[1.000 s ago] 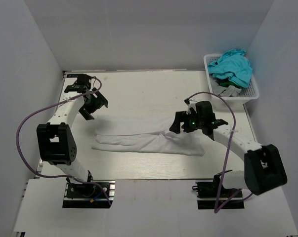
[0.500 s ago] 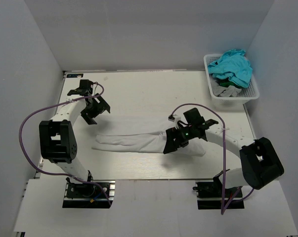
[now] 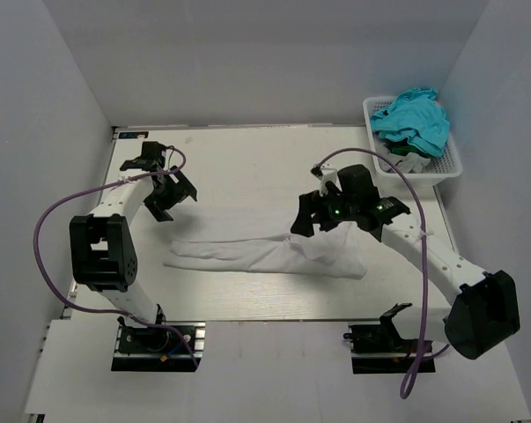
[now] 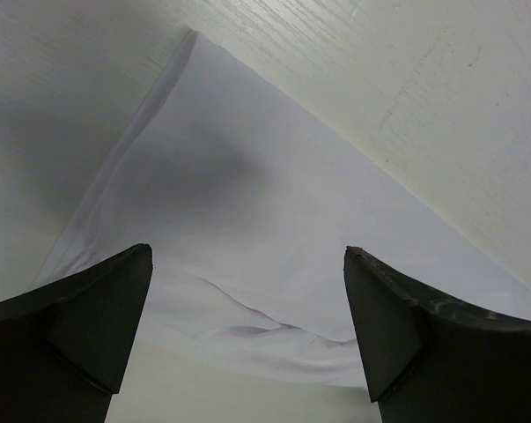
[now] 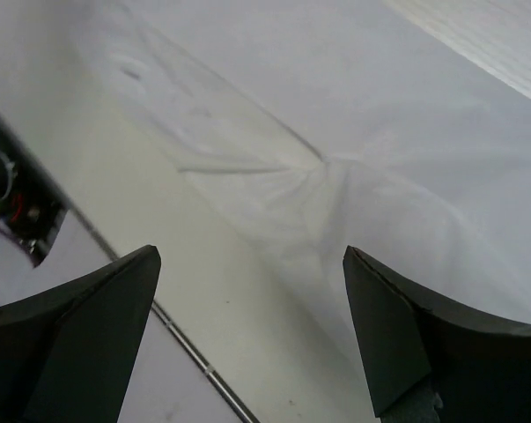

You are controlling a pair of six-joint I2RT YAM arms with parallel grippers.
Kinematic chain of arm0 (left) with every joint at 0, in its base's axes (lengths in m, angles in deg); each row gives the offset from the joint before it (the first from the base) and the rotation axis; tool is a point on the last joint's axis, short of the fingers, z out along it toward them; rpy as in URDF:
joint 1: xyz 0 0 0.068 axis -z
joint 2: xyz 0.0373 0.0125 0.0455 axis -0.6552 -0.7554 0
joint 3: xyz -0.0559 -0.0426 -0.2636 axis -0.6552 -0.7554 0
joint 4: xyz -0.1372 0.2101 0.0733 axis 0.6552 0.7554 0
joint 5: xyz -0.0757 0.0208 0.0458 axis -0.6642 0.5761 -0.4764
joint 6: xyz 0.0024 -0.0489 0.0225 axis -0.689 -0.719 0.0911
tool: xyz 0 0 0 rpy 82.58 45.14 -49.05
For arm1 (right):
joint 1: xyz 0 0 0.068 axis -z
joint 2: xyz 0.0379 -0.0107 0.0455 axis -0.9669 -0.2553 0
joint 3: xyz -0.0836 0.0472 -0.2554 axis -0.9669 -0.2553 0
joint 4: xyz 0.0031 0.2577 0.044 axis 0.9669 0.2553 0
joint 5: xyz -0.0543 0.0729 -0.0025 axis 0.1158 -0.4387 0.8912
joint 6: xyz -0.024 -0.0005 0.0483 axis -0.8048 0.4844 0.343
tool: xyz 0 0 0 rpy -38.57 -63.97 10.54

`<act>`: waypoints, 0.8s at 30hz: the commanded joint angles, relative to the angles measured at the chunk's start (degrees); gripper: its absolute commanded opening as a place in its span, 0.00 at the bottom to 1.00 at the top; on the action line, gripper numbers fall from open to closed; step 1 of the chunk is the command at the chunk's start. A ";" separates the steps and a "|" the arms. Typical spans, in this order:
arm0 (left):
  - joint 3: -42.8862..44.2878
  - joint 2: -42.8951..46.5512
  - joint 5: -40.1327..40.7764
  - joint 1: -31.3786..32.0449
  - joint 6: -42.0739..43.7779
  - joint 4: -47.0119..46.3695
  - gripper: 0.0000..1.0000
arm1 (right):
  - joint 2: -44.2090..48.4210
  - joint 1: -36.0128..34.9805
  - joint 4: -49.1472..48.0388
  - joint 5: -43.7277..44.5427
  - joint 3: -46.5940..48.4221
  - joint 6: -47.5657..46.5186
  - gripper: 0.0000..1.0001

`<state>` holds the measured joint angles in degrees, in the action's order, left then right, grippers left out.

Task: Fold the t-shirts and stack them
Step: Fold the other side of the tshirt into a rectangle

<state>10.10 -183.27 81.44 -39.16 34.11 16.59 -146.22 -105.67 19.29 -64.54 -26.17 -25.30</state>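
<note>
A white t-shirt (image 3: 247, 256) lies as a long, loosely folded band across the middle of the table, wrinkled near its right end. In the top view my left gripper (image 3: 162, 207) hangs open just above its far left corner; the left wrist view shows that cloth (image 4: 274, 220) below the gripper (image 4: 247, 254), with nothing between the fingers. My right gripper (image 3: 307, 220) hovers open over the shirt's right part (image 5: 379, 132), and the right wrist view shows this gripper (image 5: 252, 256) empty too. Turquoise t-shirts (image 3: 415, 119) are heaped in the basket.
The white lattice basket (image 3: 416, 181) stands at the far right corner, beside the right wall, with some pale cloth (image 3: 406, 160) under the turquoise heap. The table's near edge with a metal rail (image 5: 195, 361) lies close below the shirt. White walls enclose three sides.
The right gripper dipped toward the shirt's near edge, then rose back to the far right, still open. The left gripper shifted slightly toward the shirt. The cloth has barely moved.
</note>
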 commanded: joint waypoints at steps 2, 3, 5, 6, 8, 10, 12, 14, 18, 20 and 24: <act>-0.22 2.86 -5.45 0.24 2.32 -2.22 1.00 | -7.28 0.49 -1.00 8.30 2.32 4.25 0.90; -0.22 2.25 -6.52 0.24 2.33 -2.74 1.00 | -8.00 0.14 -1.53 7.32 2.24 4.44 0.90; -0.22 2.25 -8.63 0.24 2.33 -3.53 1.00 | -11.33 0.22 -3.20 -0.45 1.62 4.79 0.90; -0.74 1.73 -8.64 0.24 2.33 -3.54 1.00 | -12.13 0.14 -5.73 -2.60 0.31 6.01 0.90; -1.27 1.72 -9.17 0.24 2.33 -4.68 1.00 | -15.64 -0.57 -9.51 -11.45 -1.79 6.54 0.90; -1.27 1.20 -9.17 0.24 2.33 -4.68 1.00 | -18.62 -1.27 -12.87 -17.61 -3.91 7.86 0.90; -1.88 1.19 -9.17 0.24 2.33 -4.68 1.00 | -22.31 -2.15 -14.81 -21.75 -4.53 8.13 0.90; -2.41 1.19 -8.64 0.24 2.33 -4.16 1.00 | -24.88 -2.85 -12.80 -22.04 -3.92 7.96 0.90; -4.61 1.19 -7.32 0.24 2.33 -4.15 1.00 | -27.09 -3.12 -10.51 -19.59 -3.40 5.58 0.90; -5.22 1.19 -6.79 0.24 2.33 -4.15 1.00 | -25.60 -2.94 -9.02 -17.23 -2.52 4.88 0.90; -5.76 1.19 -7.41 0.24 2.33 -4.15 1.00 | -21.38 -2.76 -4.27 -13.52 2.31 2.68 0.90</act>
<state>4.62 -183.19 74.16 -39.16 35.88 12.83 -171.90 -108.60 12.18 -80.17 -28.44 -20.14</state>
